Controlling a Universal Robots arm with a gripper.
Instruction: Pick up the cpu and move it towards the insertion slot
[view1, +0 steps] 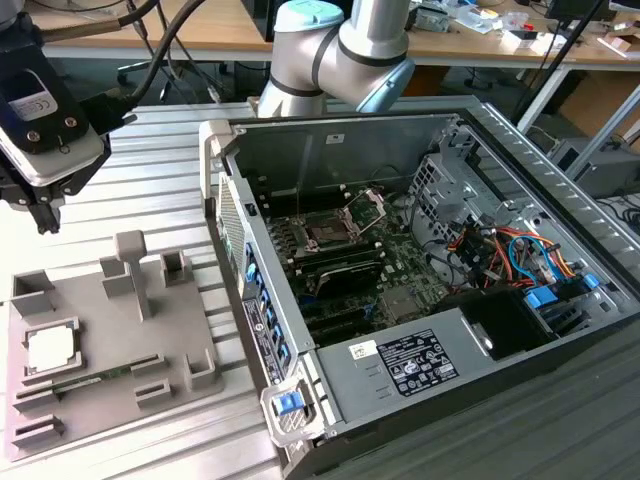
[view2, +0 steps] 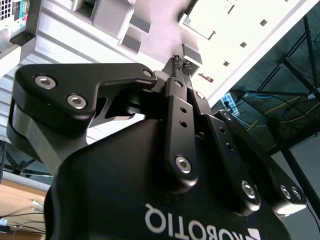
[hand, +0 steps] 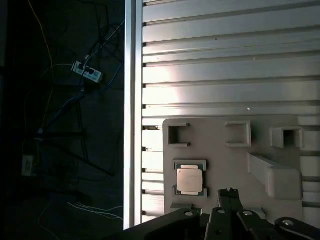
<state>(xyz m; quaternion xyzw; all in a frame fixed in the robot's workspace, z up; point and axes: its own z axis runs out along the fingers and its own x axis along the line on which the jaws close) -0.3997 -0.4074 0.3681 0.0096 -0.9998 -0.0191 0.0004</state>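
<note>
Exterior view puts the task at its start: the cpu lies flat in its recess of the grey tray, not yet lifted and well apart from the insertion slot inside the open computer case. The gripper hangs above the tray. In the first wrist view its fingertips meet on nothing. The chip's square top is silvery-white with a thin darker rim.
</note>
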